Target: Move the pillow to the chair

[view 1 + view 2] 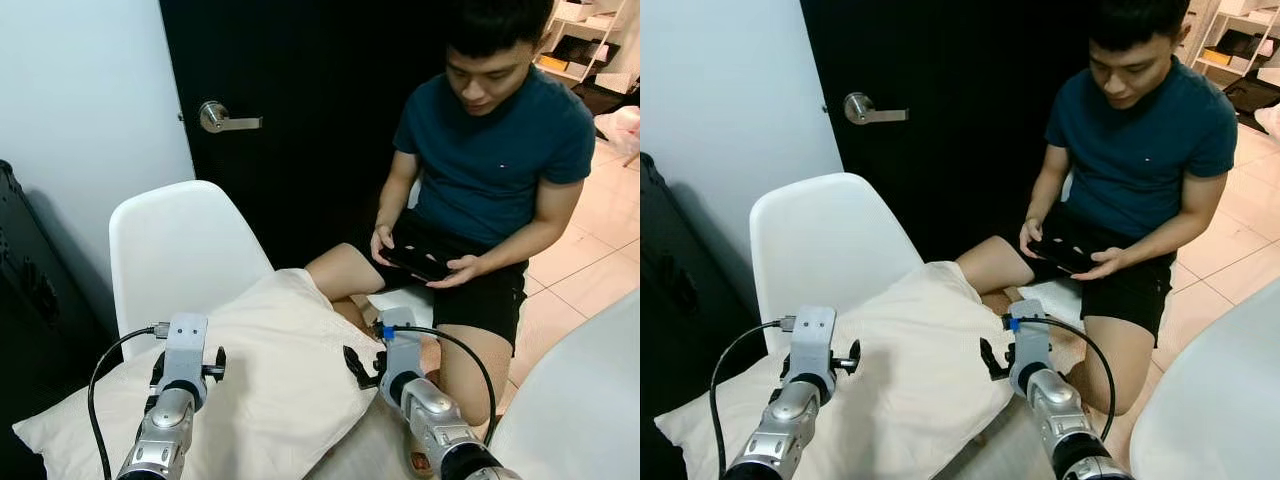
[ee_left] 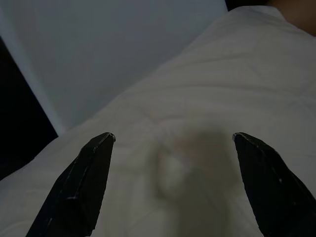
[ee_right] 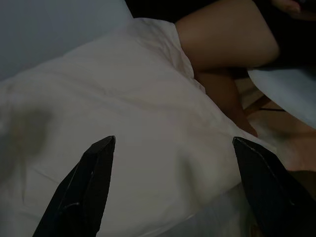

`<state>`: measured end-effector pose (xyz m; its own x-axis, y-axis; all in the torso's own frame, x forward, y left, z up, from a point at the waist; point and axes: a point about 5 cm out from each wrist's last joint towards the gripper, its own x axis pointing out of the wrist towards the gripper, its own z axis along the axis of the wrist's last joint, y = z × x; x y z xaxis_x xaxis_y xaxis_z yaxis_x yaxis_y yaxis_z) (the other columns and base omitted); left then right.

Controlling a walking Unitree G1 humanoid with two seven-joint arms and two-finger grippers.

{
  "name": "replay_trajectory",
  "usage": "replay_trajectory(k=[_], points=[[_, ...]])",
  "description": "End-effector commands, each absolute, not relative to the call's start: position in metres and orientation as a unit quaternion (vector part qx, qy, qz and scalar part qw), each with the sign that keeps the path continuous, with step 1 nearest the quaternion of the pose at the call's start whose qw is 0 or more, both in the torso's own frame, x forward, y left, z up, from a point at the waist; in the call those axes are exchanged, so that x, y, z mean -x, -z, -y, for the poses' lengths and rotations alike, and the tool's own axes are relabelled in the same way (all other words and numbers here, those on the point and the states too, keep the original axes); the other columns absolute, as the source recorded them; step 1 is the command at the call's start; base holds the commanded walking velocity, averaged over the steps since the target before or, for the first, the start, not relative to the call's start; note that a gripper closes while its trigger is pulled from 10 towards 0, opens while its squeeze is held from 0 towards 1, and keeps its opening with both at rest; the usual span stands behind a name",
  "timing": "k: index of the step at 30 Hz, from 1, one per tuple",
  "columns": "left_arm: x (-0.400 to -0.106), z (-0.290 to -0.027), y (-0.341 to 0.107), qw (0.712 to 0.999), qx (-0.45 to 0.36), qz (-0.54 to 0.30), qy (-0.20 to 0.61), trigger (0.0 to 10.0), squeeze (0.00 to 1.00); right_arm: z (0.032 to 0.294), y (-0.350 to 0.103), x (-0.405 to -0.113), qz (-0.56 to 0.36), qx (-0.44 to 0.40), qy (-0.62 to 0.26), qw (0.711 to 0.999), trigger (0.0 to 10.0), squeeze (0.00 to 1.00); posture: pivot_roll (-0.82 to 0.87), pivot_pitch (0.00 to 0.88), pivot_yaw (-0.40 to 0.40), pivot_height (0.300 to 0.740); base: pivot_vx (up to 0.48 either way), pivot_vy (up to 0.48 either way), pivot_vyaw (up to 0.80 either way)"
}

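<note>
Lying across the seat of the white chair [image 1: 180,250], the cream pillow [image 1: 270,370] overhangs its front edge

The left gripper [image 2: 170,148] and right gripper [image 3: 173,148] hover just above the pillow, each with fingers spread wide and holding nothing. A seated person [image 1: 490,170] beside the chair holds a dark device [image 1: 420,262]; no writing is legible

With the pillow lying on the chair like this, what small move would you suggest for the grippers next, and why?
Probably lift both grippers back. The pillow already lies on the white chair, and the left gripper and right gripper are open above it, gripping nothing, with a person seated close beside it.
</note>
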<state>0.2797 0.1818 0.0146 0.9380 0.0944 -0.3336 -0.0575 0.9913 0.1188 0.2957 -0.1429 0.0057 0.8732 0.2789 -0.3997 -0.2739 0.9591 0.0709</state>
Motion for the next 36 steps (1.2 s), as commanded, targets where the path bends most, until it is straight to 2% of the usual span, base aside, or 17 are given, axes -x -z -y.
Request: replay_trajectory(k=[1,13,24,36], points=[[-0.277,-0.182,-0.011,0.982,-0.055,-0.177,-0.035,10.0,0.00,0.142,0.001,-0.289,-0.217,-0.001,-0.144,0.965,10.0,0.00,0.03,0.056,-0.079,0.740,0.000,0.000,0.00],[-0.275,-0.177,-0.009,0.982,-0.080,-0.172,-0.012,10.0,0.00,0.151,0.011,-0.280,-0.236,0.014,-0.123,0.964,10.0,0.00,0.02,0.045,-0.071,0.740,0.000,0.000,0.00],[-0.284,-0.172,-0.022,0.984,-0.115,-0.135,0.012,10.0,0.00,0.151,0.011,-0.280,-0.233,0.008,-0.116,0.966,10.0,0.00,0.02,0.040,-0.062,0.740,0.000,0.000,-0.80],[-0.288,-0.167,-0.028,0.987,-0.106,-0.116,0.016,10.0,0.00,0.150,0.006,-0.285,-0.223,0.010,-0.121,0.967,10.0,0.00,0.01,0.039,-0.068,0.740,0.000,0.000,-0.80]])
